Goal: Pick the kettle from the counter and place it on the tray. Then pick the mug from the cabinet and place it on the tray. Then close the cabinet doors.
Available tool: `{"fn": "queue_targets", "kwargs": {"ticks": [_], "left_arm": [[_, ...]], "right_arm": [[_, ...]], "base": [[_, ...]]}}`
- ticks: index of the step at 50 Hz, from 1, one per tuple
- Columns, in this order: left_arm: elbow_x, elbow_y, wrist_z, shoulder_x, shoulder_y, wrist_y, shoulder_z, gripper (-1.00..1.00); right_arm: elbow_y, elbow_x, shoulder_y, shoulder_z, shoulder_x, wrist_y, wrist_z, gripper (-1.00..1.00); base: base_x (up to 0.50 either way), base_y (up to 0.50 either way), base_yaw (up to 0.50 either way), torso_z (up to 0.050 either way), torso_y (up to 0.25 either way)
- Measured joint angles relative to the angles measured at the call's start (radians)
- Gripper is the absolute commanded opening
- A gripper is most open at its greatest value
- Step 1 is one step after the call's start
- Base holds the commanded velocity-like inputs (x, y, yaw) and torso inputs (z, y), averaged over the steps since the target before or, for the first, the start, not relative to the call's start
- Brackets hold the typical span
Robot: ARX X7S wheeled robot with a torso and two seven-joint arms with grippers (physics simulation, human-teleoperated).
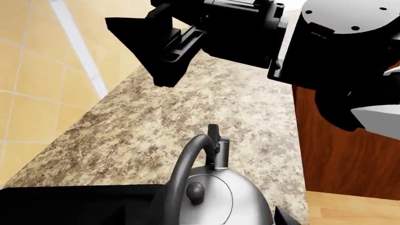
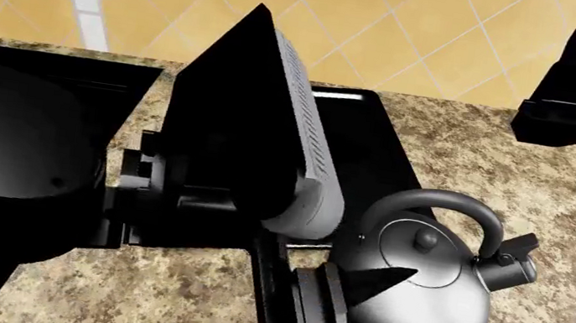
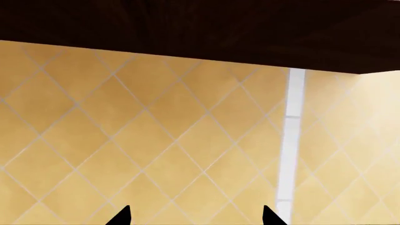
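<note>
My left claw [image 2: 307,232] hangs spread wide above the counter beside the kettle [image 2: 420,303] at lower right, while my right claw [image 3: 195,216] faces tiles, tips apart

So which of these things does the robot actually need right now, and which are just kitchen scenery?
Needed for the job:
kettle
tray
counter
left gripper

Just scenery:
tiled wall
dark cabinet underside

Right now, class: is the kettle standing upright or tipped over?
Upright. The kettle stands on its base on the counter, lid knob and arched handle on top, spout angled upward.
</note>
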Motion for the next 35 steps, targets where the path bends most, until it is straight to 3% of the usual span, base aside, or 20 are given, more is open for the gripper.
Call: {"fn": "queue_targets", "kwargs": {"ticks": [35], "left_arm": [[0.254, -0.079, 0.132, 0.085, 0.129, 0.071, 0.116, 1.0]], "right_arm": [[0.003, -0.055, -0.077, 0.019, 0.009, -0.042, -0.05, 1.0]], "base": [[0.0, 0.0, 0.0, 0.0, 0.0]]}}
